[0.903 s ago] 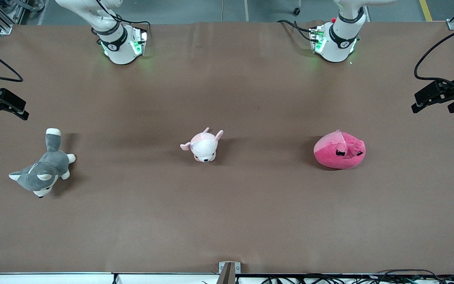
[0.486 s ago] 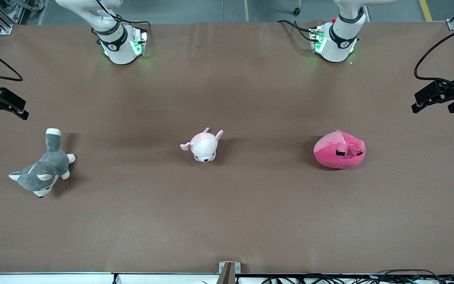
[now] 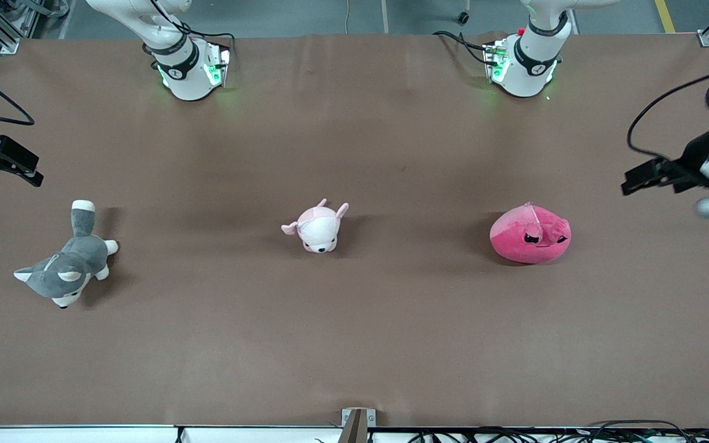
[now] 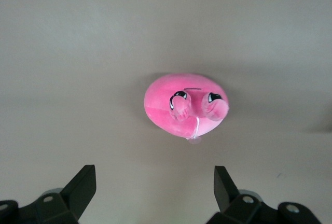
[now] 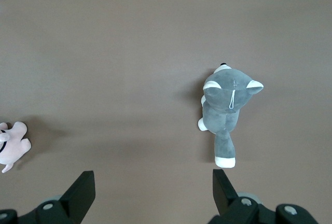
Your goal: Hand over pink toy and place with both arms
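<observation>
The pink toy [image 3: 530,235], a hot-pink round plush with dark eyes, lies on the brown table toward the left arm's end. In the left wrist view the pink toy [image 4: 185,106] sits well ahead of my open fingers. My left gripper [image 3: 637,178] hangs open over the table edge at that end, apart from the toy, and nothing is between the fingers of the left gripper [image 4: 154,182]. My right gripper [image 3: 25,169] waits open over the right arm's end of the table, and the right gripper [image 5: 153,182] is empty.
A pale pink-and-white plush [image 3: 317,227] lies mid-table. A grey-and-white husky plush [image 3: 66,266] lies toward the right arm's end, below my right gripper's view as the husky [image 5: 226,110]. Both arm bases [image 3: 188,67] stand along the table's edge farthest from the front camera.
My left gripper has moved in over the table toward the pink toy. The right gripper and all three plush toys have stayed where they were.
</observation>
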### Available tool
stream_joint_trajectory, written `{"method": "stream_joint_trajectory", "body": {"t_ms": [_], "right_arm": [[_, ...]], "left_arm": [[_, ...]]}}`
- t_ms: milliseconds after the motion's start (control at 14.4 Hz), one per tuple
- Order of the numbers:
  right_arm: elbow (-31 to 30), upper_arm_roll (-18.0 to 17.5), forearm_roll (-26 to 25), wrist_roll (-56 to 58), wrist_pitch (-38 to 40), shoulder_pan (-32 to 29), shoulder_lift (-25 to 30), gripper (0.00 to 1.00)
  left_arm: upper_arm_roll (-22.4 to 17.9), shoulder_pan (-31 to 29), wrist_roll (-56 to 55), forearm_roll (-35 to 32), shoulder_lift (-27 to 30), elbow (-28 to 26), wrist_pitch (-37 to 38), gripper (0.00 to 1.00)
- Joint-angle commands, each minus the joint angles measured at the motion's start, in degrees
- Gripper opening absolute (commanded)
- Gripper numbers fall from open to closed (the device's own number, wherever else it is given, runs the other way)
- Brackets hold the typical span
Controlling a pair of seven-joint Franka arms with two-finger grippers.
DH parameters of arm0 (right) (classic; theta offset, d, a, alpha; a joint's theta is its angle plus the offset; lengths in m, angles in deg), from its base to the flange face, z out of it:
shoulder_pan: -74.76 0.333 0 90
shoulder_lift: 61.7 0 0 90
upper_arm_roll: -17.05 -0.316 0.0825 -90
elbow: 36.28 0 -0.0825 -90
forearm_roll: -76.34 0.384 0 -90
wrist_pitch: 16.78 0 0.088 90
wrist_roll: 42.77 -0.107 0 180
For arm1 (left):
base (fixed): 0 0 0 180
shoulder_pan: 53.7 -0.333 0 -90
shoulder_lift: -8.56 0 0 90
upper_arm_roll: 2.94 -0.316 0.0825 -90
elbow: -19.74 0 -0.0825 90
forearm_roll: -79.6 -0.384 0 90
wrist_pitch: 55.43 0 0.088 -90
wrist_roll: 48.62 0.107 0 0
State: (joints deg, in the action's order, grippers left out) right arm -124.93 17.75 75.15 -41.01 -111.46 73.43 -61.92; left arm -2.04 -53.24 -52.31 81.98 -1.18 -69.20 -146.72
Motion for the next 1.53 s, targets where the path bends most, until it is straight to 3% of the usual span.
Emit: {"method": "stream_joint_trajectory", "body": {"t_ms": [0,347,694,764,833,1042,1181,1250,1458], "right_arm": [[-0.55,0.18,0.14,0.53,-0.16,0.19,1.10,1.00],[-0.55,0.27,0.22,0.53,-0.43,-0.07,0.66,1.00],[-0.38,0.27,0.14,0.53,-0.43,0.19,0.75,1.00],[-0.38,0.27,0.14,0.53,-0.43,0.19,0.75,1.00],[-0.38,0.27,0.14,0.53,-0.43,0.19,0.75,1.00],[-0.38,0.79,-0.13,0.53,-0.34,1.77,0.75,1.00],[-0.29,0.71,0.31,0.36,-0.25,1.51,0.75,1.00],[-0.12,0.71,0.83,0.18,-0.08,1.51,0.75,1.00],[0.06,0.53,0.75,0.09,0.19,1.78,0.83,1.00]], "left_arm": [[-0.11,0.78,-0.96,-1.32,-5.80,0.52,-0.38,1.00],[0.24,0.87,-2.01,-0.97,-8.90,-9.12,-11.69,1.00],[0.59,0.95,-5.44,1.14,-8.98,-15.21,-16.63,0.97],[0.59,1.04,-6.14,1.32,-8.98,-15.47,-16.81,0.92],[0.59,1.04,-6.67,1.41,-8.98,-15.56,-16.81,0.81],[0.68,1.22,-6.76,2.37,-9.25,-15.13,-16.90,0.33],[0.68,1.48,-6.76,3.42,-9.34,-14.60,-16.90,0.09],[0.68,1.92,-6.76,3.52,-9.34,-13.99,-16.82,0.00],[0.68,2.71,-6.76,3.52,-9.25,-11.97,-16.29,0.00]]}}
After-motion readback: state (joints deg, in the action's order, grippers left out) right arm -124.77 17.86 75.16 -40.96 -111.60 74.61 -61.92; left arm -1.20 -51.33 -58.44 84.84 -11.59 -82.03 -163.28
